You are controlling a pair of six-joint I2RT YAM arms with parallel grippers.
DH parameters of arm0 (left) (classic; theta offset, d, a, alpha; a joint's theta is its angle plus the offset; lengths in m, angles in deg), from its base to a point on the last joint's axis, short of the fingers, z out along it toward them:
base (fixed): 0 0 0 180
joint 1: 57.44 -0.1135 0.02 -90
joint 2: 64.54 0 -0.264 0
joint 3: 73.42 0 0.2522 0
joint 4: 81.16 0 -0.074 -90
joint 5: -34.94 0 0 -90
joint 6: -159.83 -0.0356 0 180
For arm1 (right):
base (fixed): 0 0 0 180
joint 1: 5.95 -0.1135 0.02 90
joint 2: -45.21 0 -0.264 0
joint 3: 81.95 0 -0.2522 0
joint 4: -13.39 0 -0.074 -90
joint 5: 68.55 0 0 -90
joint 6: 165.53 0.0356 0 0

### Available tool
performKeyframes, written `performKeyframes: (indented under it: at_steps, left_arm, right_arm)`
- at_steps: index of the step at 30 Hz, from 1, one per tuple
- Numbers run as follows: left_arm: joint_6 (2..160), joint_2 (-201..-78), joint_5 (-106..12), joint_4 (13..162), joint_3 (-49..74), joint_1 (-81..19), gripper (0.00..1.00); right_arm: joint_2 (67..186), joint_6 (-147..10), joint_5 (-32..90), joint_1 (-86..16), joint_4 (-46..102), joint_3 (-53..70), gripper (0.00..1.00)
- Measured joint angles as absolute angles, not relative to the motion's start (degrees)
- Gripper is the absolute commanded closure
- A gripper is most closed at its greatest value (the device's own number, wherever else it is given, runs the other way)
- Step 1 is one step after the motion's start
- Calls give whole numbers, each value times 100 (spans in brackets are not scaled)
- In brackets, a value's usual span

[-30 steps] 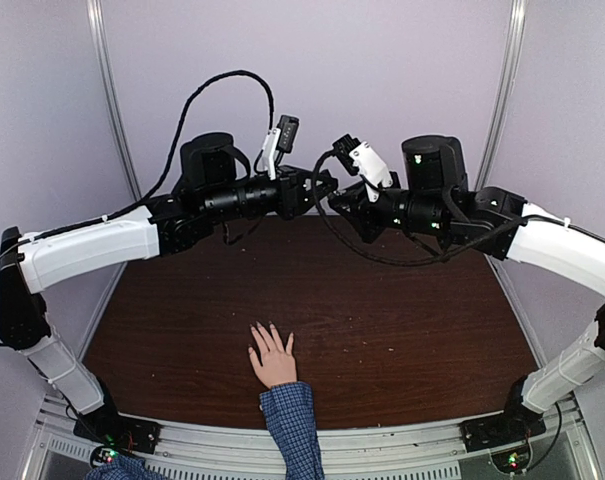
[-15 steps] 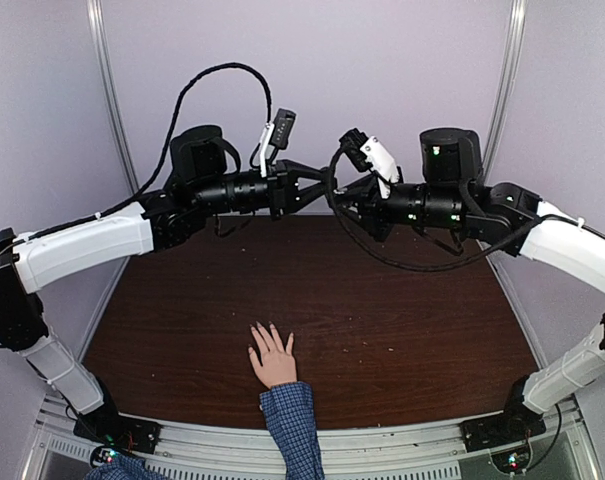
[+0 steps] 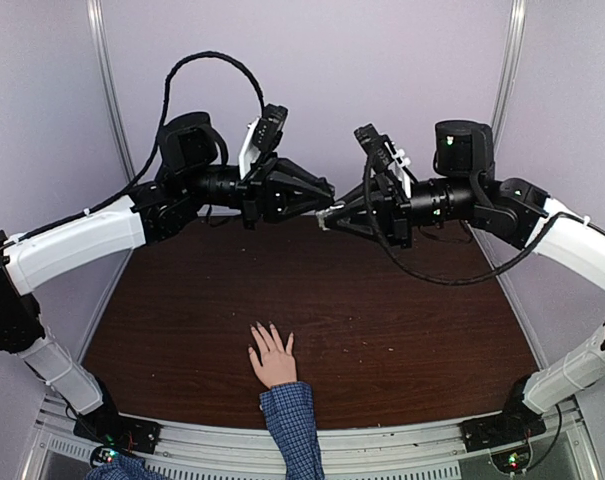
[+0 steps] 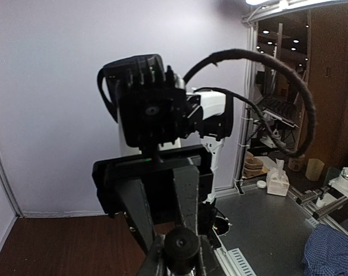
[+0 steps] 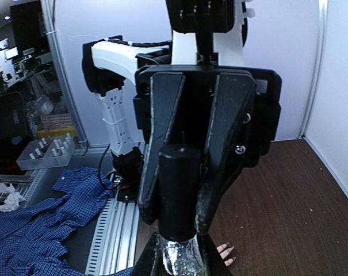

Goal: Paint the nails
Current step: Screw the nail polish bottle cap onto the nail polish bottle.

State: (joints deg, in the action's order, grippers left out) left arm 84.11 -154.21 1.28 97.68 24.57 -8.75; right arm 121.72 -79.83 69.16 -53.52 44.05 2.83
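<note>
A light-skinned hand [image 3: 274, 364] with a blue checked cuff lies flat on the brown table near the front edge. Its nails [image 3: 271, 328] are long; the fingertips [image 5: 226, 253] also peek out low in the right wrist view. Both grippers meet high above the table's back. My right gripper [image 3: 334, 216] [image 5: 182, 260] is shut on a small glittery polish bottle [image 5: 182, 261]. My left gripper [image 3: 320, 194] [image 4: 181, 253] is shut on the bottle's black cap [image 4: 181, 248] [image 5: 176, 192], facing the right one.
The brown table [image 3: 382, 320] sits between pale purple walls. Both arms arch over its back half with looping black cables [image 3: 197, 70]. A metal rail [image 3: 382, 445] runs along the front edge by the arm bases.
The left gripper has closed onto the cap. Both wrists have swung and lifted a little while staying joined at the bottle. The hand has not moved.
</note>
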Motion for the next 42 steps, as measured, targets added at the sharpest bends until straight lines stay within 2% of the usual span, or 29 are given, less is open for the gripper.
performKeyframes:
  at_steps: [9, 18, 23, 27, 30, 36, 42]
  left_arm:
    - [8298, -15488, 1280, 9742, 2693, -840, 100]
    - [8245, -15488, 1835, 9656, 2940, -875, 100]
    - [8125, -15464, 1704, 9541, 2972, -886, 81]
    - [8096, -15407, 1297, 9554, 2872, -982, 61]
    - [8186, -15303, 1011, 9637, 2651, -1146, 52]
    - [8306, -15029, -14, 9602, 1965, -1354, 46]
    - [8304, -14822, -1291, 9501, 1683, -1352, 44]
  right_arm:
    - [12559, -7283, 8719, -5334, 3785, 189, 100]
    - [13442, -4822, 10476, -5312, 792, 172, 100]
    - [13578, -4186, 10699, -5179, 132, 172, 100]
    - [13549, -4164, 10579, -5020, 108, 174, 100]
    - [13447, -4702, 10290, -4895, 694, 183, 100]
    - [12867, -6239, 8861, -4829, 2403, 122, 100]
    - [12446, -7041, 7097, -4845, 3199, 198, 100]
